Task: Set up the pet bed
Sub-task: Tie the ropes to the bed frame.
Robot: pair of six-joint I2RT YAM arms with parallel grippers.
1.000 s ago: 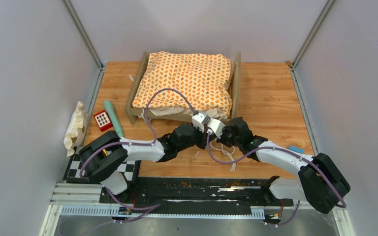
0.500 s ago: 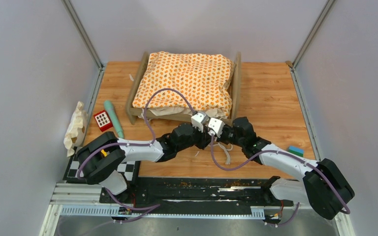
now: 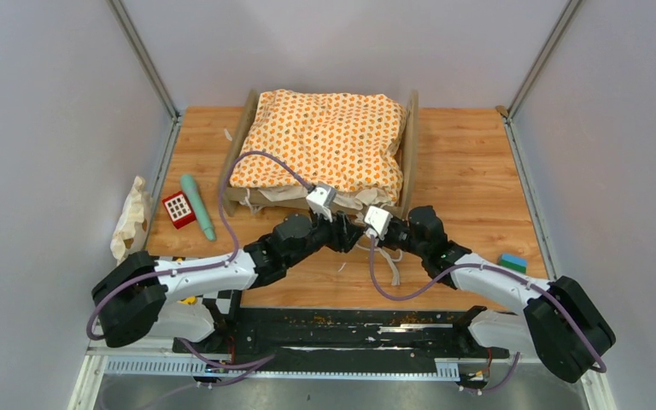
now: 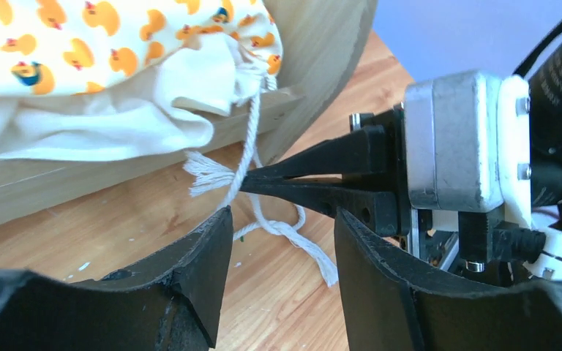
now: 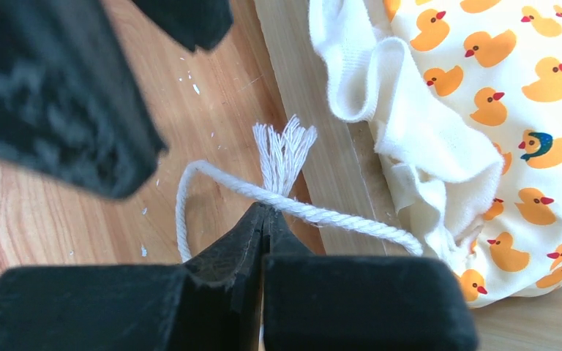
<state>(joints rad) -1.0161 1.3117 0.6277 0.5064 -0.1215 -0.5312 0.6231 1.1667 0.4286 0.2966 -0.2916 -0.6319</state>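
1. Apparently fastening the cushion (image 3: 325, 137) onto the pet bed (image 3: 409, 145), at the bed's near right corner.
2. Pinching the tie cord (image 5: 336, 217) with the right gripper (image 5: 265, 210), holding the left gripper (image 4: 282, 227) spread, both just before the bed's near rail.
3. Likely needing next: closing left on the cord's loose end.

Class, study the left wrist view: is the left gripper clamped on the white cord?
No, the left gripper stands open; it is the shut right gripper that pinches the white cord.
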